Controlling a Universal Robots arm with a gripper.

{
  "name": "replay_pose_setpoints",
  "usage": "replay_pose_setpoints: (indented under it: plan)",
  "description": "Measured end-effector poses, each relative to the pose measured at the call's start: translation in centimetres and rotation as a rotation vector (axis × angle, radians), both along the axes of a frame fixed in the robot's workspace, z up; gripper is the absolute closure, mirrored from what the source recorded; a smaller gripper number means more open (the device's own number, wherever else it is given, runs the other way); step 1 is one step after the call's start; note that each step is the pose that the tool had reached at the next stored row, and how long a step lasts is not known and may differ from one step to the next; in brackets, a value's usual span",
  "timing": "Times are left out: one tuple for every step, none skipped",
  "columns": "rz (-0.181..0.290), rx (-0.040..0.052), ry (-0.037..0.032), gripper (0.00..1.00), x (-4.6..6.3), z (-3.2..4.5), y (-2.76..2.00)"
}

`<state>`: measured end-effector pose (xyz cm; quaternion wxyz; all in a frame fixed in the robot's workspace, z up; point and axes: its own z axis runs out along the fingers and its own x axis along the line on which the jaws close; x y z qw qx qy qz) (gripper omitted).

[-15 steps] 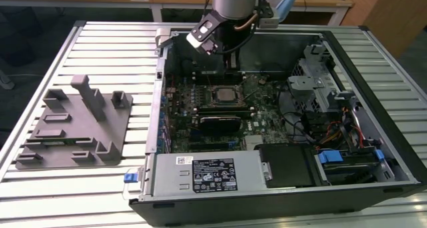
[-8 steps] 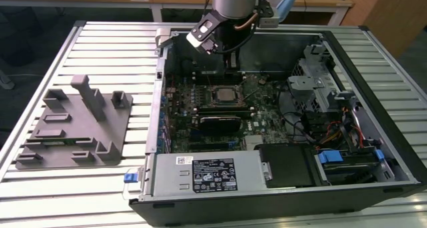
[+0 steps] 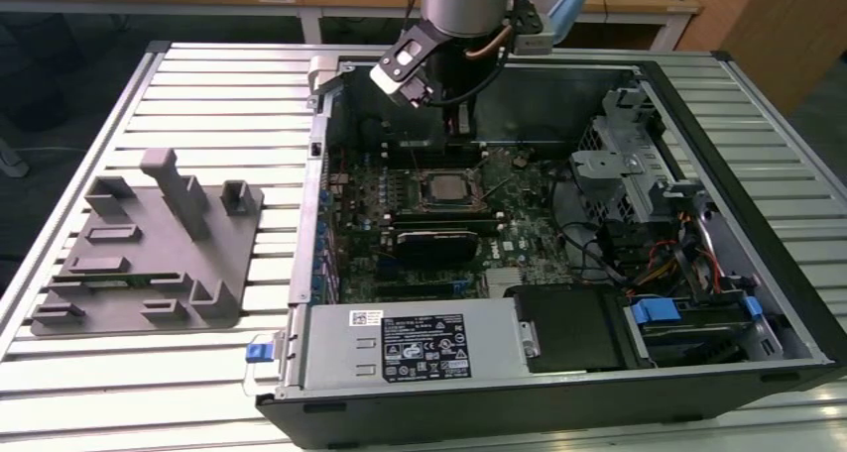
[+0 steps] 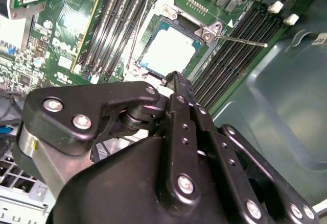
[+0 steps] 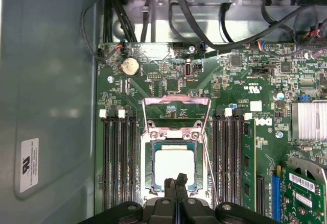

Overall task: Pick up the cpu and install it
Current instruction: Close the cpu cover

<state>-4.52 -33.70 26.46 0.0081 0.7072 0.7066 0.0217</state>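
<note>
The cpu (image 3: pixel 445 184) lies flat in the motherboard socket inside the open computer case (image 3: pixel 741 135), its pale shiny top showing in both wrist views (image 4: pixel 171 50) (image 5: pixel 173 164). The socket's metal load plate (image 5: pixel 176 106) is swung open, and its thin lever (image 4: pixel 240 40) sticks out to the side. My gripper (image 3: pixel 459 127) hangs a little above the board near the socket's edge. The black fingertips (image 5: pixel 175 182) (image 4: pixel 173 77) are pressed together with nothing between them, just beside the cpu's rim.
A grey moulded fixture (image 3: pixel 146 244) with upright posts sits on the slatted table at the exterior view's left. Inside the case are memory slots (image 5: pixel 120 157), a black finned card (image 3: pixel 430 242), the power supply (image 3: pixel 411 343), a drive cage (image 3: pixel 636 174) and loose cables (image 5: pixel 204 35).
</note>
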Motion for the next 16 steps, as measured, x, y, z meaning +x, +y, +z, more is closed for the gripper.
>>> replay_pose_setpoints:
  plan:
    - [0.018, -0.0001, 0.0, 0.89, 0.0, 0.0, 0.0]
    - [0.036, 0.0, 0.0, 0.89, 0.0, 0.0, 0.0]
    - [0.056, 0.0001, -0.0001, 0.89, 0.0, 0.0, 0.0]
    - [0.073, 0.0001, -0.0001, 0.89, 0.0, -0.01, 0.0]
    - [0.091, 0.0001, -0.0001, 0.89, 0.0, 0.0, 0.0]
    - [0.109, 0.0001, -0.0001, 0.89, 0.0, -0.01, 0.0]
    - [0.125, 0.0001, -0.0001, 0.89, 0.0, 0.0, 0.0]
    - [0.142, 0.0001, -0.0001, 0.89, 0.0, -0.01, 0.0]
    - [0.158, 0.0001, -0.0001, 0.89, 0.0, 0.0, 0.0]
    - [0.175, 0.0, 0.0, 0.89, 0.0, 0.0, 0.0]
    - [0.191, 0.0001, 0.0, 0.89, 0.0, 0.0, 0.0]
    - [0.209, 0.0001, -0.0001, 0.89, 0.0, -0.01, 0.0]
    - [0.226, 0.0001, -0.0001, 0.89, 0.0, 0.0, 0.0]
    - [0.244, 0.0, -0.0001, 0.89, 0.0, 0.0, 0.0]
    - [0.262, 0.0001, 0.0, 0.89, 0.0, 0.0, 0.0]
    - [0.278, 0.0001, -0.0001, 0.89, 0.0, 0.0, 0.0]
